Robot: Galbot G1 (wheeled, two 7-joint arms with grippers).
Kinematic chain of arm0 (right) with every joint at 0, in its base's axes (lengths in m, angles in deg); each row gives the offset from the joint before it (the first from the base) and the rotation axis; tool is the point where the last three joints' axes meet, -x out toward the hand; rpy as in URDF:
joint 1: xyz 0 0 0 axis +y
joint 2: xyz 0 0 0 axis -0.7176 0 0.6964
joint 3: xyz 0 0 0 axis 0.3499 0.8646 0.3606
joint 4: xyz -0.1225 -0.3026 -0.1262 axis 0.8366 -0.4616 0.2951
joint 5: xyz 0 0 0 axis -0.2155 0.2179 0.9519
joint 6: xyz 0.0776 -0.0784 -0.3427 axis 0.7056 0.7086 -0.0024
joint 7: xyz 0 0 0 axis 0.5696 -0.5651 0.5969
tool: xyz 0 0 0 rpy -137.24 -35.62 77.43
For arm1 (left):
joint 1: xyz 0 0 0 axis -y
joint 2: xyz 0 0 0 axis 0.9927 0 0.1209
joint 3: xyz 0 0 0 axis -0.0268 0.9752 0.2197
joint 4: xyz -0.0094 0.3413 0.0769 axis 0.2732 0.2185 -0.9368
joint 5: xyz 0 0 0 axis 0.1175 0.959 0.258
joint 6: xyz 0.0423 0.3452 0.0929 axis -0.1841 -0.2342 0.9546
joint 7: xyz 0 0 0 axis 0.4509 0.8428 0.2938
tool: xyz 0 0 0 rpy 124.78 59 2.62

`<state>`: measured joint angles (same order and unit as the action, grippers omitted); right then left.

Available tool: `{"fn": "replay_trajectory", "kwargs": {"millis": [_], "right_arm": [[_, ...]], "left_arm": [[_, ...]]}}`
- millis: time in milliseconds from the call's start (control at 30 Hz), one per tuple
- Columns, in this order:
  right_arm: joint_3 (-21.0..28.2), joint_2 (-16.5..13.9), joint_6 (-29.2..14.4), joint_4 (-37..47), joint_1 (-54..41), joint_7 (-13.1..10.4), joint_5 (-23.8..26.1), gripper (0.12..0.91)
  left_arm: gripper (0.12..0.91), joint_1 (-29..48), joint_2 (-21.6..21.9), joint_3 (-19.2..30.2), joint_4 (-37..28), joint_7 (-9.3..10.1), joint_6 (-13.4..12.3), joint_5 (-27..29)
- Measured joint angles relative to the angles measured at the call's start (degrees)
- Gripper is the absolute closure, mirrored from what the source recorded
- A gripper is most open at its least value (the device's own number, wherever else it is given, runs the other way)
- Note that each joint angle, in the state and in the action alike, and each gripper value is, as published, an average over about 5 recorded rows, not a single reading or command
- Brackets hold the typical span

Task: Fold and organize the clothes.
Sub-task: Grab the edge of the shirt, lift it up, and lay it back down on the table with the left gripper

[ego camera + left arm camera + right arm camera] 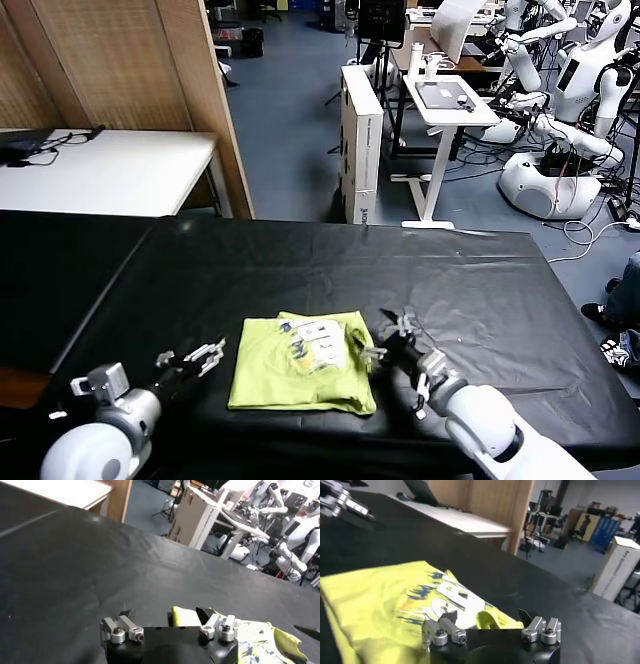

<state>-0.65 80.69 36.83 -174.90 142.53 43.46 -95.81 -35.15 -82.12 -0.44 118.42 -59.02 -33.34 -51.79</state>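
Observation:
The lime yellow-green T-shirt lies folded into a rough square on the black table, its white-and-blue print facing up. My left gripper is open and empty just left of the shirt's left edge. In the left wrist view a corner of the shirt shows between its fingers. My right gripper is open and empty at the shirt's right edge. In the right wrist view it hovers over a curled shirt fold beside the print.
The black cloth-covered table reaches to a far edge. Beyond it stand a white cardboard box, a small white stand table, a white desk and other robots.

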Motion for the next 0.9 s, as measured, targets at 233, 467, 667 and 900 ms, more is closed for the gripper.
{"fn": "replay_trajectory", "kwargs": {"millis": [233,467,667,900], "right_arm": [[-6.79,-0.98,0.00,-3.55,5.56,1.67,-1.49,0.118],[-11.05,-2.13,-0.16,-5.72,8.66,1.51,-3.31,0.118],[-12.21,-2.26,-0.22,-6.10,8.66,1.44,-4.24,0.118],[-12.85,-2.35,-0.36,-6.04,8.62,1.35,-4.64,0.118]], "left_arm": [[0.123,-0.05,-1.59,2.03,-2.87,-5.36,-7.96,5.18],[0.123,-0.19,-4.52,4.18,-6.44,-8.61,-14.50,11.30],[0.123,-0.02,-8.64,5.42,-8.28,-9.68,-16.32,13.65],[0.123,-0.42,-13.03,5.64,-9.48,-10.15,-17.17,14.41]]}}
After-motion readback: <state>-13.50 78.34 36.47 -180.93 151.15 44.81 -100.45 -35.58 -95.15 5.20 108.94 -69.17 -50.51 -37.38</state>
